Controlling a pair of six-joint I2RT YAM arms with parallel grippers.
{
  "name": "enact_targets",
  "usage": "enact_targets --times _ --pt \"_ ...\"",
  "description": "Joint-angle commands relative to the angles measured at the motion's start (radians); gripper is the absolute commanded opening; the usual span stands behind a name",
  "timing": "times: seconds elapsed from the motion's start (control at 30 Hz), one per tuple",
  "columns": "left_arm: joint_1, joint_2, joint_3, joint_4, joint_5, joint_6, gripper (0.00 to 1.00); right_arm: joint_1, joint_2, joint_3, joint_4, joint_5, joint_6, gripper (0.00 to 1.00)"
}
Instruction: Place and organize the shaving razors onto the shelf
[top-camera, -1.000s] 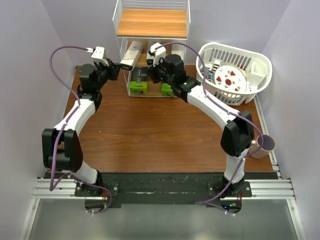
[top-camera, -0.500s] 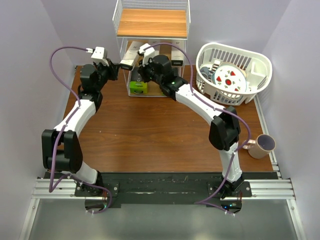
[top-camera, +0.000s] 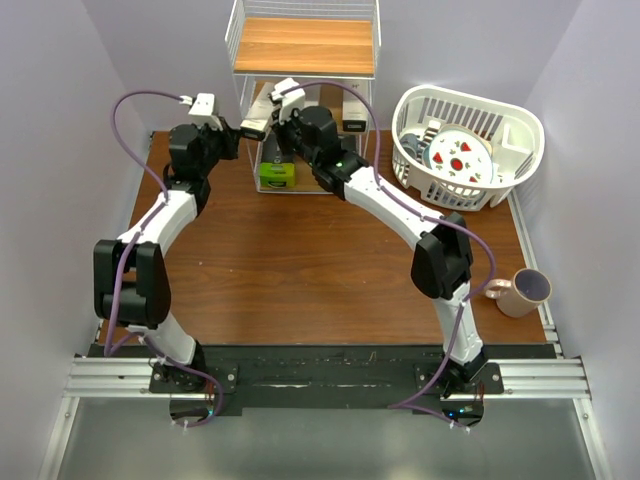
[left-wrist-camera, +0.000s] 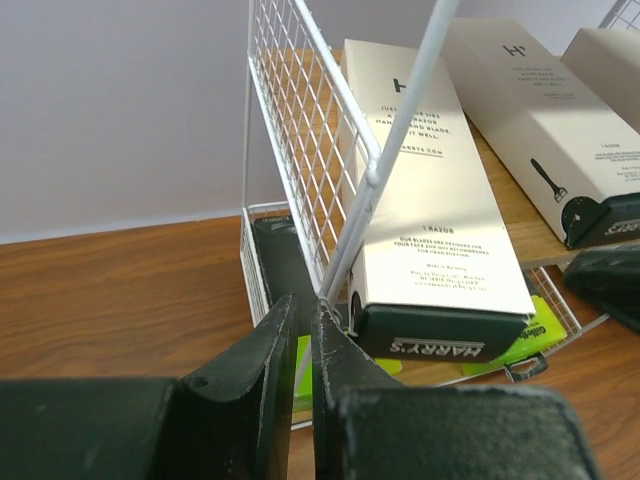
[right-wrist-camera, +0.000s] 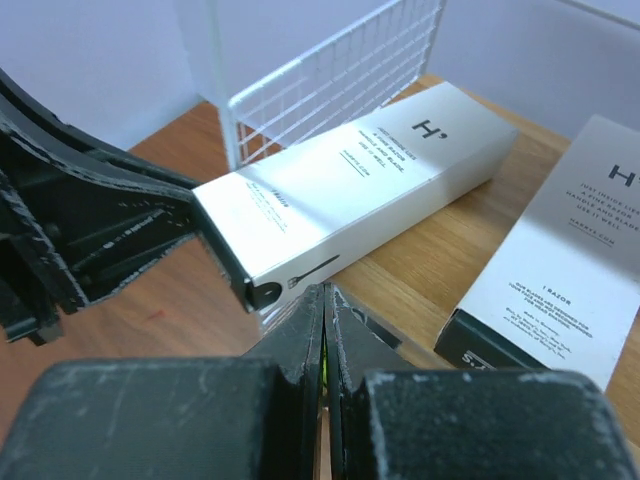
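Observation:
The shelf (top-camera: 305, 45) stands at the table's back, and its middle wooden tier holds three white cartons. The leftmost carton (left-wrist-camera: 430, 200) sticks out over the front edge, dark "HARRY'S" end first; it also shows in the right wrist view (right-wrist-camera: 360, 190). Two more cartons (left-wrist-camera: 540, 110) lie to its right. A black pack with a lime-green end (top-camera: 277, 172) lies on the bottom tier. My left gripper (left-wrist-camera: 303, 300) is shut and empty, its tips at the shelf's left front post beside that carton's end. My right gripper (right-wrist-camera: 326, 290) is shut and empty, just in front of the same carton.
A white slatted basket (top-camera: 520, 130) with plates stands at the back right. A purple-rimmed cup (top-camera: 527, 288) sits at the right edge. The shelf's wire side grid (left-wrist-camera: 300, 130) is right by my left fingers. Both arms crowd the shelf's left front corner.
My right arm has swung left across the shelf front, from the middle carton to the leftmost carton, now covering the second green-ended pack. My left arm has edged slightly toward the shelf.

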Motion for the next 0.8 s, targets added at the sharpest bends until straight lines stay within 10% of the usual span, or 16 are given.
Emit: enact_targets --times 0.0,0.77 --pt "0.001 0.016 0.07 0.037 0.008 0.005 0.15 0.007 0.041 0.057 0.054 0.058 -0.036 0.01" --pt "-0.01 0.022 0.074 0.056 0.12 -0.099 0.16 0.012 0.143 0.169 0.065 0.118 -0.076 0.12"
